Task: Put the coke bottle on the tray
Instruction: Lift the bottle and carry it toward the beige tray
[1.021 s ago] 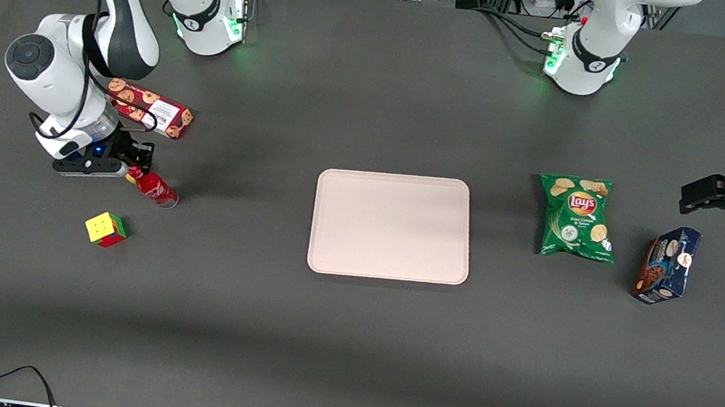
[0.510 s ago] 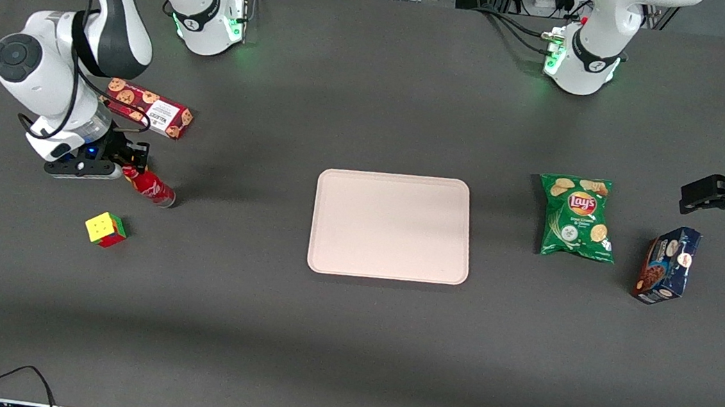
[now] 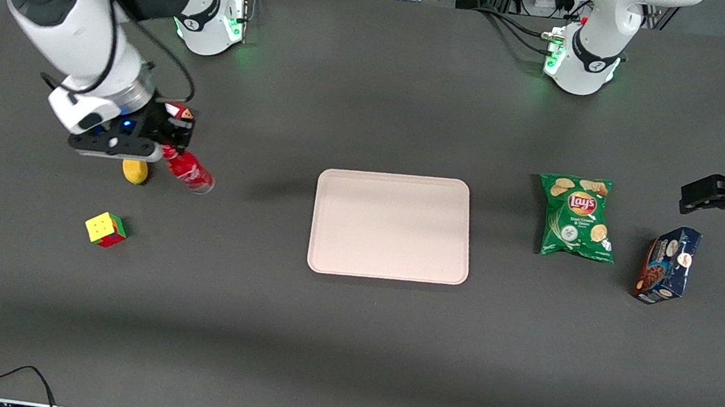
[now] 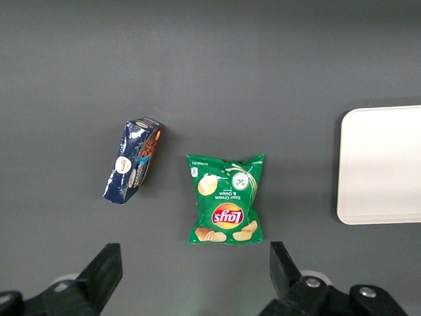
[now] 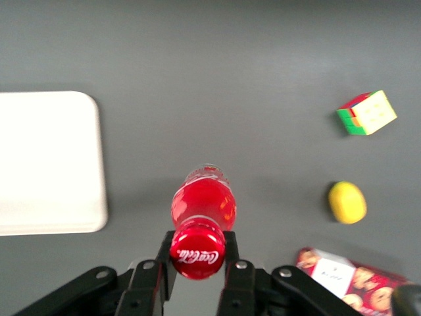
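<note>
**Red bottle up in the air, held by its neck**

The coke bottle (image 3: pixel 188 170) is small, slim and red. It has a red cap with white curly writing on it, and the bottom part is clear like glass. From the wrist camera I look straight down on the cap (image 5: pixel 197 254), and the red body gets round and fat below it.

The gripper (image 3: pixel 164 142) has its two black fingers (image 5: pixel 164 253) squeezed tight on the bottle's neck, one on each side, just under the cap. The bottle hangs from them, up off the table (image 3: pixel 344 341). It is upright, with its clear bottom pointing down at the table. The bottle is not over the tray; it is well apart from it, toward the working arm's end of the table.

The big white arm (image 3: pixel 78 19) bends down from above, and its wrist points the gripper down at the table.

Under the gripper lies a little yellow lemon (image 3: pixel 134 171). A cube (image 3: pixel 106 229) with many colours sits nearer to the front camera than the lemon. A red cookie box (image 5: pixel 345 282) peeks out by the gripper in the wrist view.

The tray is flat, pale pink and has round corners. It lies in the middle of the table. A green chip bag (image 3: pixel 576 218) and a dark blue packet (image 3: pixel 667 264) lie toward the parked arm's end.
</note>
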You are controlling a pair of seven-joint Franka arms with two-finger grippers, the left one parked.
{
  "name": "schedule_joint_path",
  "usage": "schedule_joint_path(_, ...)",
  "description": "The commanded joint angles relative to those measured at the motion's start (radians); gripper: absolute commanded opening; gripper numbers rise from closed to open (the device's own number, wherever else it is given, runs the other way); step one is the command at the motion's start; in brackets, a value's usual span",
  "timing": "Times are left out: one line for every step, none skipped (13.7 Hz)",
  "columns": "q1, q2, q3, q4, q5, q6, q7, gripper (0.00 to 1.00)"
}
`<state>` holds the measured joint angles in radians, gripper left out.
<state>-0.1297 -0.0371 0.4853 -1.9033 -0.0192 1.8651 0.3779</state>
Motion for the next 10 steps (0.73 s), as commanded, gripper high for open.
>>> schedule_joint_path(0.056, 0.188, 0.098, 0.268, -0.004, -0.112, 0.229, 0.00)
schedule_joint_path(0.112, 0.234, 0.098, 0.314, -0.008, -0.112, 0.293, 0.00)
schedule_joint_path(0.163, 0.290, 0.095, 0.363, -0.024, -0.112, 0.344, 0.00)
schedule_joint_path(0.209, 0.348, 0.095, 0.401, -0.077, -0.112, 0.410, 0.00)
schedule_joint_path(0.260, 0.411, 0.095, 0.438, -0.132, -0.110, 0.479, 0.00)
schedule_joint_path(0.304, 0.471, 0.092, 0.482, -0.172, -0.106, 0.530, 0.00)
schedule_joint_path(0.339, 0.520, 0.084, 0.507, -0.197, -0.100, 0.562, 0.00)
schedule_joint_path(0.361, 0.557, 0.082, 0.512, -0.229, -0.080, 0.593, 0.00)
schedule_joint_path(0.367, 0.587, 0.082, 0.509, -0.267, -0.043, 0.620, 0.00)
schedule_joint_path(0.367, 0.612, 0.084, 0.507, -0.292, -0.015, 0.647, 0.00)
